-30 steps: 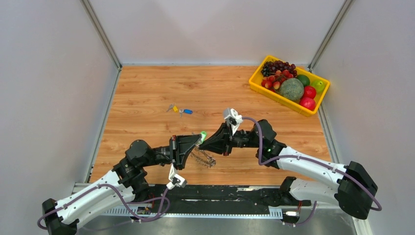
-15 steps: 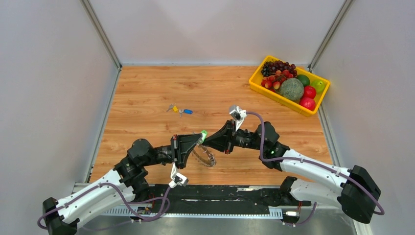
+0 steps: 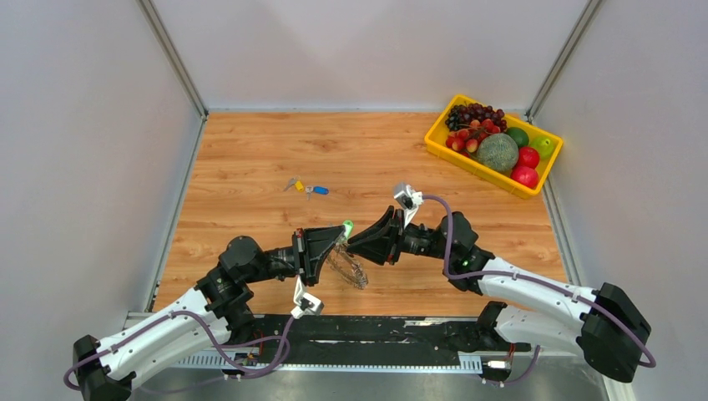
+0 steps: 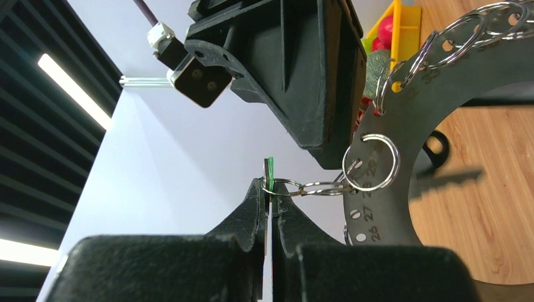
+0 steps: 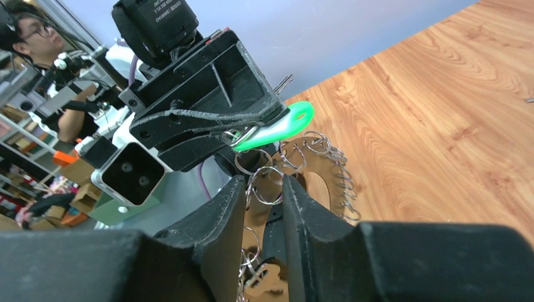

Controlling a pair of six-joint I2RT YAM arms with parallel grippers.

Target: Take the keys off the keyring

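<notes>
**Progress:** early, as judged. Yellow-headed key [image 3: 297,185] and blue-headed key [image 3: 318,190] lie loose on tabletop [image 3: 250,159], left of centre, well apart from arms; judged already removed. Keyring [image 4: 384,207] carries many split rings, so most work judged left.

**Left jaws:** closed flat on green-headed key [image 4: 269,170], which is linked by small split ring [image 4: 286,187] to keyring.

**Keyring:** in air between arms, hanging just below both jaws.

**Right jaws:** narrowly parted, straddling keyring edge and split rings; whether pinching, cannot tell.
</notes>
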